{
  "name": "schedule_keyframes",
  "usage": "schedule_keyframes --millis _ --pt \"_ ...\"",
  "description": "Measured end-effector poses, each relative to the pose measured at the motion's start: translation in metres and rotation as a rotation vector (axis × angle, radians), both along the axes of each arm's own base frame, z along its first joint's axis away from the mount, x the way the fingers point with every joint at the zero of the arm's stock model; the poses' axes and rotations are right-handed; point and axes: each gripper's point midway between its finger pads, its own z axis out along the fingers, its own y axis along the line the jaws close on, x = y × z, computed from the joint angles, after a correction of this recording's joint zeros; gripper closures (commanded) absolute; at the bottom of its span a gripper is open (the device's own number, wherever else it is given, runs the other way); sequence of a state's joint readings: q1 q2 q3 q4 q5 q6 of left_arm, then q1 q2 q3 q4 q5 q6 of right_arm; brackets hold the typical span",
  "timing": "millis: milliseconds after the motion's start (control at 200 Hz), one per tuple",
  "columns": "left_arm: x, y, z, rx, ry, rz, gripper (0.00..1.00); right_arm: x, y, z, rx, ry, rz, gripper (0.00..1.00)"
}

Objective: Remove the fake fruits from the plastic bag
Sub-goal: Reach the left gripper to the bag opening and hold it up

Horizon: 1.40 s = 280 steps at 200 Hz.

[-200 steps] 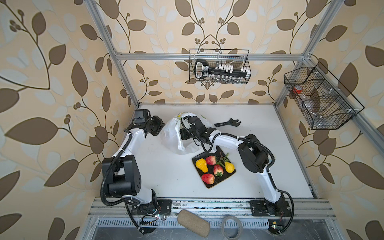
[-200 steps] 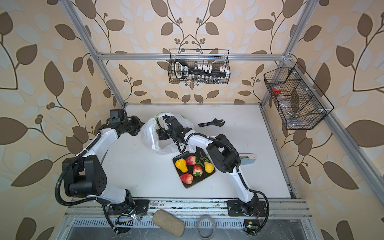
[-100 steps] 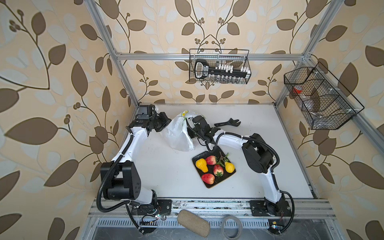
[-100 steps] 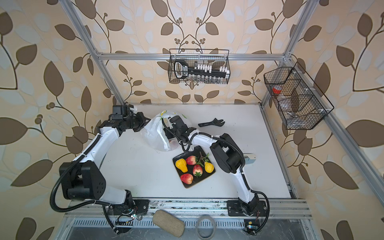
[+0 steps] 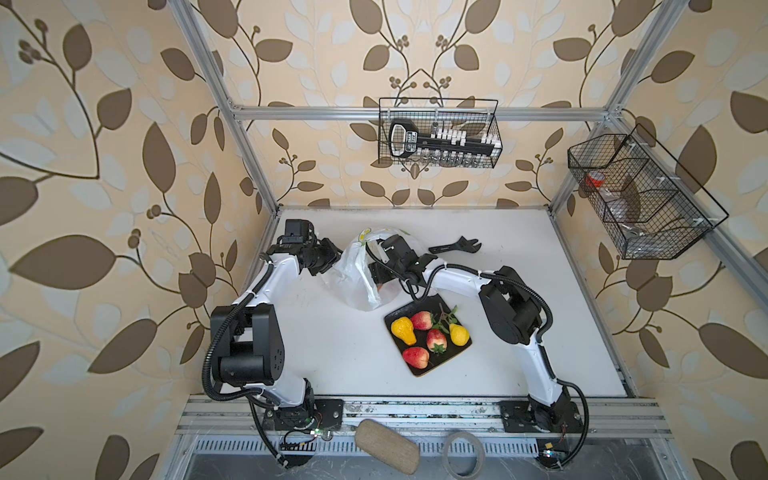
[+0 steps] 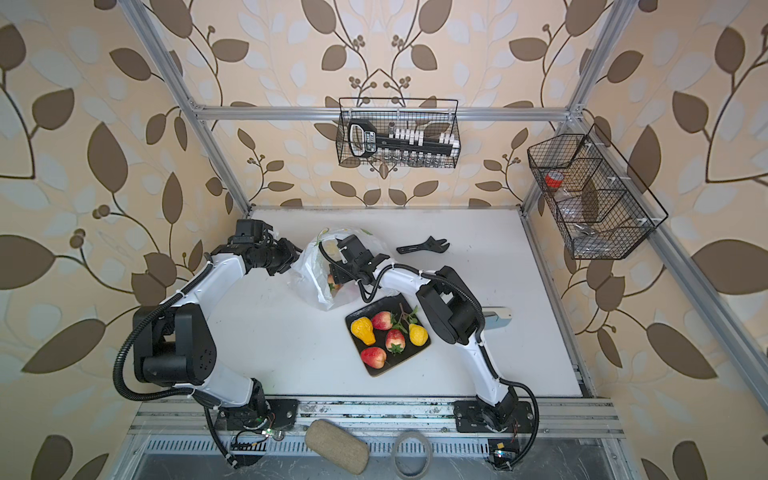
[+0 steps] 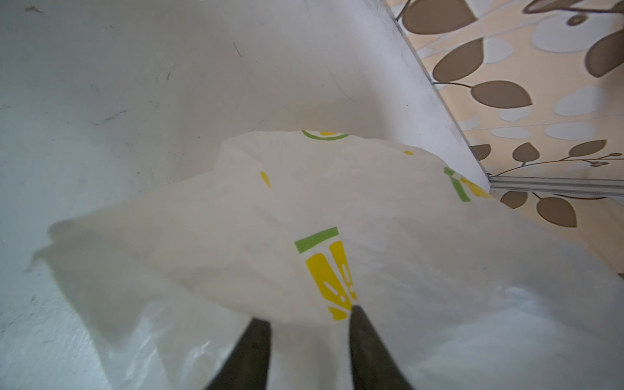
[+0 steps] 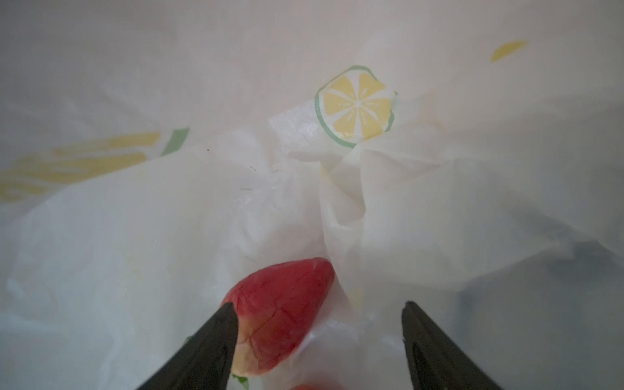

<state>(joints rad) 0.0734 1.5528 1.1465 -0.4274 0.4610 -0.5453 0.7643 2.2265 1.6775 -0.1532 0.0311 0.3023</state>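
White table [image 5: 332, 345], scuffed. Crumpled plastic bag [image 5: 357, 282] at back left of centre, lower end just beside black tray [image 5: 449, 350], which sits mid-table, turned corner-on. Black wrench [image 5: 457, 246] lies flat near the back, apart from the bag. Pale oblong thing [image 6: 498, 314] on the right, mostly hidden.

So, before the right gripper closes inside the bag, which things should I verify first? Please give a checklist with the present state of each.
1. Right gripper open: ok.
2. Red strawberry between its fingers: ok, but it lies close against one finger.
3. No fold of the plastic bag in the grasp: not ok, a fold stands beside the fruit.
4. Left gripper clamped on the bag: not ok, its jaws stand apart.
5. Bare place on the black tray: ok.
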Motion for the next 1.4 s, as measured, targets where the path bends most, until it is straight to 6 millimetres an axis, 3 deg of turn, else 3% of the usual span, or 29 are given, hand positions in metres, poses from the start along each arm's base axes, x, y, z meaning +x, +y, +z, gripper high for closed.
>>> schedule_keyframes --millis 75,145,240,360,470,690,875,1040,1215,1400 --pt "-0.004 0.004 0.003 0.021 0.003 0.014 0.11 -0.002 -0.003 -0.004 -0.028 0.005 0.007 0.21" --pt "-0.013 0.009 0.02 0.056 -0.027 0.032 0.01 -0.004 -0.005 -0.007 -0.045 0.01 0.012 0.21" --pt "-0.032 0.015 0.061 0.098 -0.116 0.068 0.01 -0.005 -0.006 -0.008 -0.054 0.009 0.018 0.21" --pt "-0.072 0.017 0.123 0.133 -0.276 0.108 0.01 -0.006 -0.006 -0.009 -0.061 0.01 0.025 0.2" --pt "-0.114 0.006 0.147 0.139 -0.348 0.105 0.01 -0.007 -0.006 -0.009 -0.062 0.011 0.027 0.2" --pt "-0.183 -0.036 0.136 0.082 -0.284 -0.015 0.01 -0.009 -0.005 -0.009 -0.067 0.017 0.034 0.2" --pt "-0.208 -0.068 0.116 0.072 -0.215 -0.149 0.01 -0.009 -0.007 -0.01 -0.072 0.027 0.035 0.2" --pt "-0.21 -0.097 0.101 0.123 -0.173 -0.267 0.01 -0.009 -0.008 -0.01 -0.069 0.032 0.035 0.2" --pt "-0.196 -0.123 0.079 0.215 -0.134 -0.328 0.01 -0.009 -0.009 -0.011 -0.066 0.042 0.037 0.21" --pt "-0.175 -0.111 0.067 0.332 -0.133 -0.235 0.14 -0.009 -0.01 -0.012 -0.065 0.047 0.036 0.21"
